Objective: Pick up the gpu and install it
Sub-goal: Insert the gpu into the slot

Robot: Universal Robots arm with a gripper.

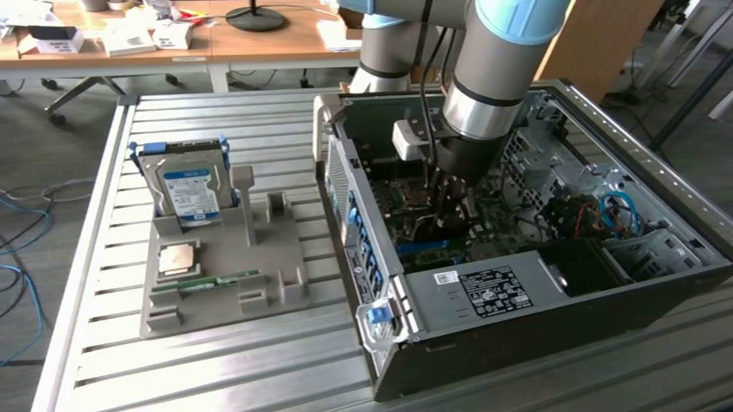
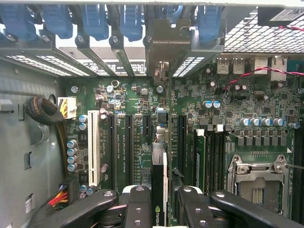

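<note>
Clamping the gpu (image 2: 158, 190) edge-on between the fingers (image 2: 137, 209) of the gripper (image 2: 159, 211), closed narrow on its thin board, over the motherboard (image 2: 123, 95) slots inside the open case (image 1: 481, 343). Probably light and stiff yet fragile; best held by bare edges, clear of chips and connector.

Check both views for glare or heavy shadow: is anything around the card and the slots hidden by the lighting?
Exterior view: even room light, a soft sheen on the slatted table, the computer case interior dim beneath the arm. Wrist view: the motherboard evenly lit, its slots readable, the perforated slot covers bright, the gpu a dark edge in the gripper.
</note>
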